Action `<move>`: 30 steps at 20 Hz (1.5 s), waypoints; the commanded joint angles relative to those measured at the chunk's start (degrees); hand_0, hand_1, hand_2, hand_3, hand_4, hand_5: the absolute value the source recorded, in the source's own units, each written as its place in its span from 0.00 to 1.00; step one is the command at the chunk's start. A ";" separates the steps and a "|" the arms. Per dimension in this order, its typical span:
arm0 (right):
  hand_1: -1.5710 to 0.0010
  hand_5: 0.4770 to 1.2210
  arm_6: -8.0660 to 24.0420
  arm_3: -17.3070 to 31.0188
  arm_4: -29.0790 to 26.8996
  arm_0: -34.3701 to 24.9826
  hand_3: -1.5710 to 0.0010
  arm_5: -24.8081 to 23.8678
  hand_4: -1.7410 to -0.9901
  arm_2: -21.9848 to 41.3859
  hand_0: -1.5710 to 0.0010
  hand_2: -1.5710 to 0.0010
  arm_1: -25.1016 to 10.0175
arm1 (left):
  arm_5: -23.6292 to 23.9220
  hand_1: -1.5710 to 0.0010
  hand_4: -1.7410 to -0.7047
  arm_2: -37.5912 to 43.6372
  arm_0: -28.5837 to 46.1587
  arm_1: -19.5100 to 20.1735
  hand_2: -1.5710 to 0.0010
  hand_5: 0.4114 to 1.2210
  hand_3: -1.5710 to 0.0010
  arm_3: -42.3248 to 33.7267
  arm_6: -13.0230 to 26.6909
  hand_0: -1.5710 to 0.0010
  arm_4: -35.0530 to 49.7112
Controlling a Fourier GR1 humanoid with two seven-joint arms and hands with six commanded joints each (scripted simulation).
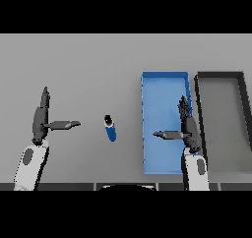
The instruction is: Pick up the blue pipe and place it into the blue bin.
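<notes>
A short blue pipe with a dark open end lies on the grey table, left of the blue bin. My right hand hovers over the bin's right side, fingers straight and thumb stretched to the left, holding nothing. My left hand is open at the left of the table, its thumb pointing toward the pipe with a clear gap between them.
A dark-rimmed grey bin stands right beside the blue bin, at the table's right edge.
</notes>
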 commanded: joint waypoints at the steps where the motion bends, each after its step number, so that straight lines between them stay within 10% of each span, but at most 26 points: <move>1: 1.00 0.19 0.05 0.04 0.05 -0.07 1.00 -0.11 0.69 0.07 1.00 1.00 0.10 | -0.05 1.00 0.64 0.12 -0.05 0.06 1.00 0.22 1.00 0.09 -0.24 1.00 0.07; 6: 1.00 0.19 0.18 0.69 0.94 -0.67 1.00 -0.91 0.69 0.67 1.00 1.00 1.06 | -0.83 1.00 0.64 1.04 -0.68 0.61 1.00 0.22 1.00 1.59 -0.80 1.00 0.66; 9: 1.00 0.19 -5.08 -3.72 7.03 3.67 1.00 2.36 0.69 5.56 1.00 1.00 -3.81 | -17.48 1.00 0.64 -2.19 -0.25 10.45 1.00 0.22 1.00 0.38 -4.73 1.00 2.17; 18: 1.00 0.17 -1.79 -6.90 11.53 4.95 1.00 1.58 0.74 7.66 1.00 1.00 -5.70 | -27.35 1.00 0.62 -4.71 0.99 13.73 1.00 0.21 1.00 -1.60 -8.48 1.00 4.03; 30: 1.00 0.19 -1.11 -8.78 11.47 4.69 1.00 1.75 0.69 8.29 1.00 1.00 -5.22 | -29.02 1.00 0.54 -17.02 2.51 6.16 1.00 0.07 1.00 -7.43 -6.79 1.00 -4.55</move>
